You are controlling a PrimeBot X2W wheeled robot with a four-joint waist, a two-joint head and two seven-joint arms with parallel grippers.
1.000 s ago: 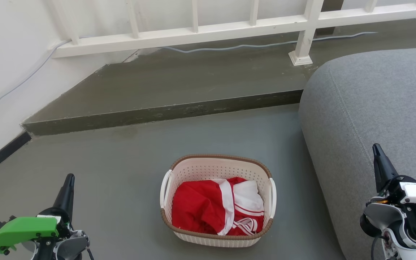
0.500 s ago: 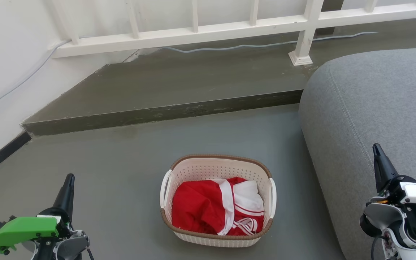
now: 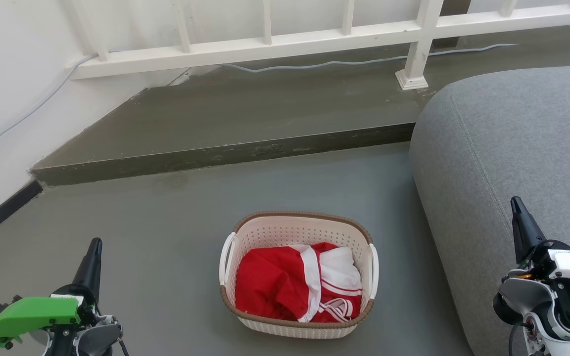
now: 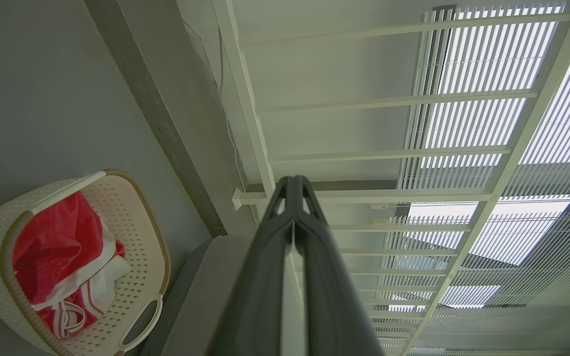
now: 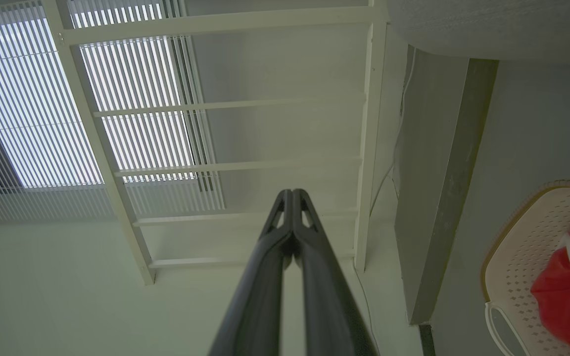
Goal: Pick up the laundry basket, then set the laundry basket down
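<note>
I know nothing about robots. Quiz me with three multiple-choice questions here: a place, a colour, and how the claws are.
1. Where is the laundry basket?
A) on the floor beside the sofa
B) on the sofa
C) on the raised step

2. What colour are the clothes inside?
A) blue
B) red and white
C) black

3. How are the left claw and right claw?
A) gripping handles
B) spread wide
C) shut, empty

Answers:
1 A, it stands on the floor, sofa alongside.
2 B, red cloth with white bands.
3 C, both closed tight, clear of the basket.
</note>
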